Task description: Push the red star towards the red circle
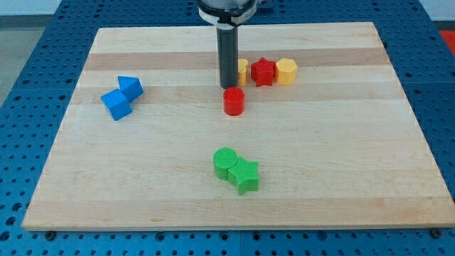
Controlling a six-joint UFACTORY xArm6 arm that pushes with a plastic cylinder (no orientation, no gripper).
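The red star (262, 72) lies near the view's top centre, between a yellow block (242, 71) on its left and a yellow hexagon (286, 71) on its right, touching both. The red circle (234, 101) stands just below and left of the star. My tip (228, 86) is at the end of the dark rod, directly above the red circle's top edge and just left of the yellow block, which the rod partly hides. The tip is left of the red star.
Two blue blocks (121, 97) sit together at the view's left. A green circle (226, 162) and a green star (245, 176) touch each other at the lower centre. The wooden board (355, 163) lies on a blue perforated table.
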